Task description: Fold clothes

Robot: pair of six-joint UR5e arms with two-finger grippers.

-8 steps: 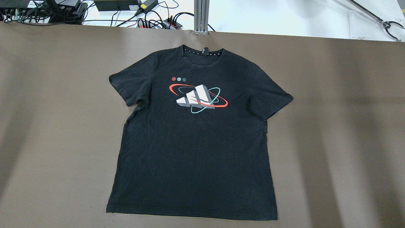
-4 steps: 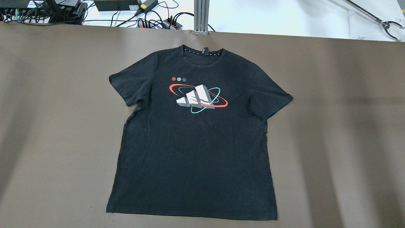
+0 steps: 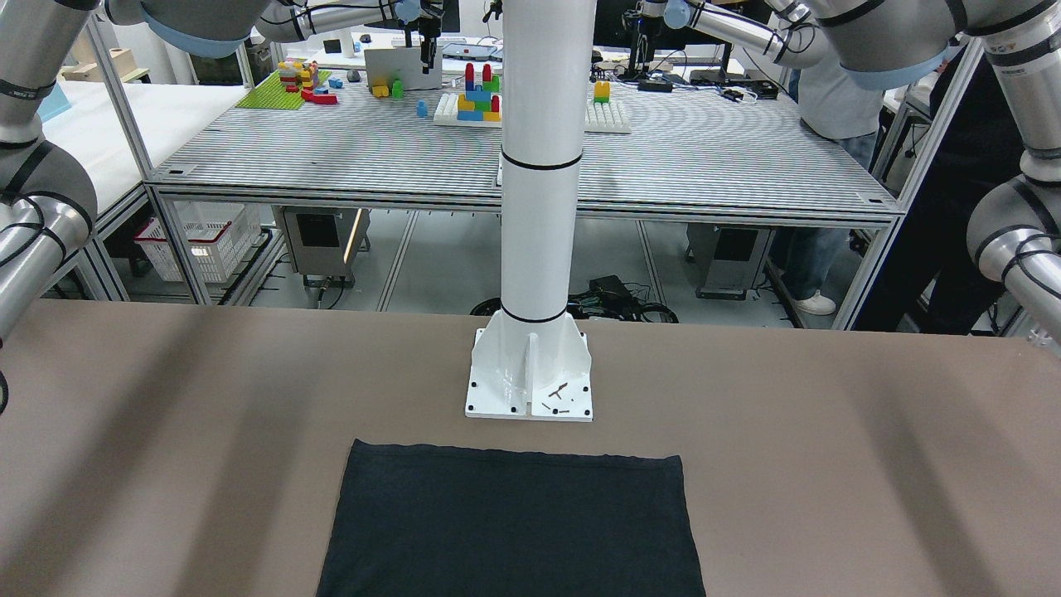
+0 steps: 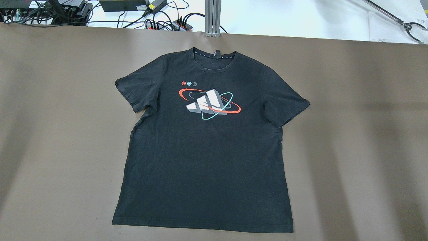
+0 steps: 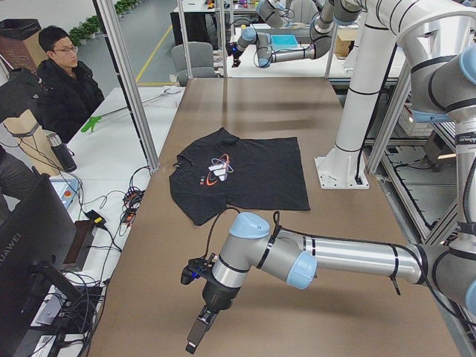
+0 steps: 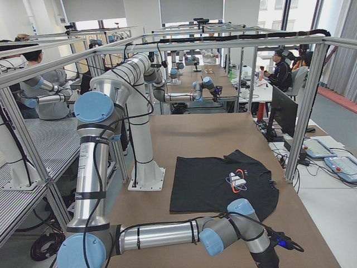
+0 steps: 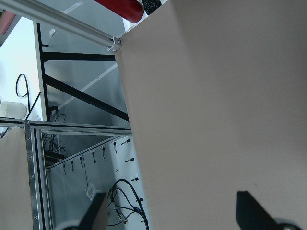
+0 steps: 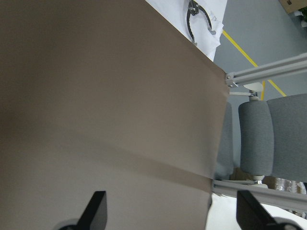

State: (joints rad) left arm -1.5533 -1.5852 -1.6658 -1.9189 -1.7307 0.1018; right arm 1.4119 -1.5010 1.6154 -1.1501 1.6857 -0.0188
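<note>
A black T-shirt [image 4: 207,150] lies flat, front up, in the middle of the brown table, collar [image 4: 214,57] toward the far edge and hem toward the robot. A white, red and teal print [image 4: 209,103] marks its chest. It also shows in the front-facing view [image 3: 510,522], the left view [image 5: 245,175] and the right view [image 6: 217,181]. My left gripper [image 7: 172,215] is open and empty over bare table near the table's left end, far from the shirt; it shows low in the left view [image 5: 199,331]. My right gripper [image 8: 172,215] is open and empty over bare table near the right end.
The white pole's base plate [image 3: 530,381] stands just behind the shirt's hem. Cables and power strips [image 4: 160,23] lie beyond the far edge. A grabber tool [image 4: 411,28] lies on the white bench. A person [image 5: 63,74] sits beside the table. Grey chairs [image 8: 268,129] stand past the right end.
</note>
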